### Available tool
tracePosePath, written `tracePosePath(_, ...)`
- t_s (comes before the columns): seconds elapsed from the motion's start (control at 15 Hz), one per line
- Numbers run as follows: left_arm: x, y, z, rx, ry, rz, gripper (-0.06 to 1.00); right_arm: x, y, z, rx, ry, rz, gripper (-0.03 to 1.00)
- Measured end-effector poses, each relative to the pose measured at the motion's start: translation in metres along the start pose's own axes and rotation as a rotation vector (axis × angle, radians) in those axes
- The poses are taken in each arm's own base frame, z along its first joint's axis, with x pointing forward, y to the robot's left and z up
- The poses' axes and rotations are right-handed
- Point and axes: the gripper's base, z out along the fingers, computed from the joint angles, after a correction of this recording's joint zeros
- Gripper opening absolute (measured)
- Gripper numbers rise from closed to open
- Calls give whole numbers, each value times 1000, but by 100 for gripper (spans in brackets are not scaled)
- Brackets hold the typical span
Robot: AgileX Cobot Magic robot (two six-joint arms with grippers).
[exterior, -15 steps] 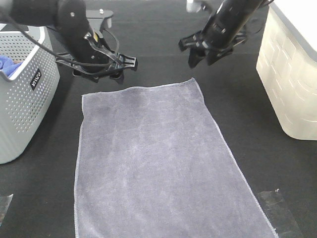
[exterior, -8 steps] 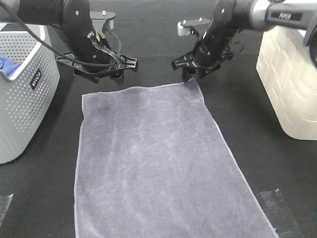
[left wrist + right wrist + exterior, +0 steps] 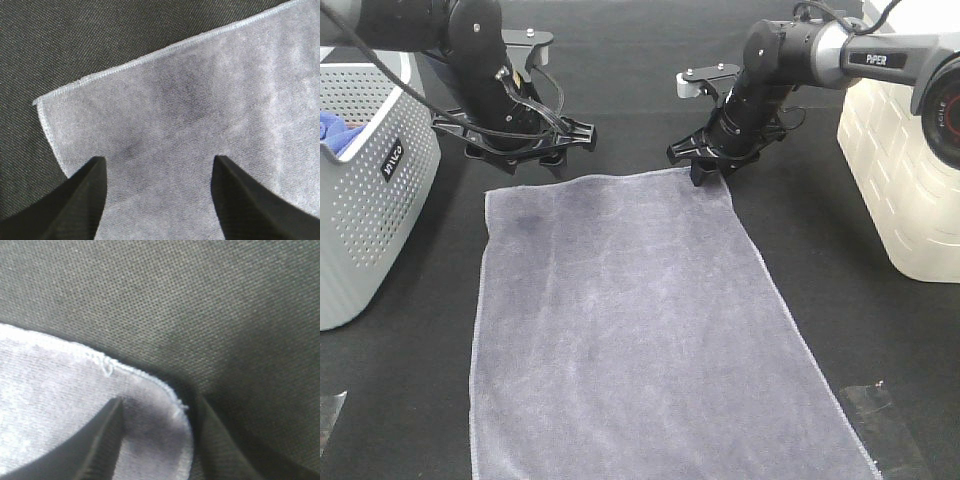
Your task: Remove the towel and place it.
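At the far left stood the pale grey perforated plastic basket [image 3: 365, 200] with a bright blue cloth [image 3: 334, 128] inside it. Neither had moved.

The left gripper [image 3: 525, 152] was where it had been a second earlier, low over the far left corner of the large grey-lavender microfibre towel [image 3: 640, 330]. Its wrist view showed the jaws wide apart above the cloth, holding nothing.

The towel lay flat and spread out on the black fabric table cover [image 3: 620, 90], unmoved. Its far hem ran between the two grippers, and its near end ran out of the overhead view.

The change was on the right. The right gripper [image 3: 704, 170] had come down from above onto the far right corner. Its wrist view showed the jaws still apart, straddling the corner, which lay flat between them and did not look pinched yet. I judged that the grasp was beginning there and that the left corner had yet to be taken.

Beyond the far hem the cover was bare, which gave room to lift. The basket stood near the left hem without touching it. The cream plastic bin [image 3: 910, 170] stood well apart from the right hem.
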Motion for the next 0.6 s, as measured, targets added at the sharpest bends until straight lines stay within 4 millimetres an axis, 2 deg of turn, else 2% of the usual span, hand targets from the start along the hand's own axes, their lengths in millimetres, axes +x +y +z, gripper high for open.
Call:
tracePosePath(0.13, 0, 0, 0, 0, 2, -1, 59, 0, -1, 0, 0, -1, 1, 41)
tracePosePath(0.2, 0, 0, 0, 0, 2, -2, 59, 0, -1, 0, 3, -1, -1, 35)
tracePosePath(0.33, 0, 0, 0, -1, 5, -2, 59, 0, 0, 0, -3, -1, 4, 8)
tracePosePath(0.4, 1, 0, 0, -1, 6, -2, 59, 0, 0, 1, -5, 1, 5, 0)
tracePosePath(0.6, 2, 0, 1, -5, 17, -2, 59, 0, -2, -1, 20, 7, 14, 0)
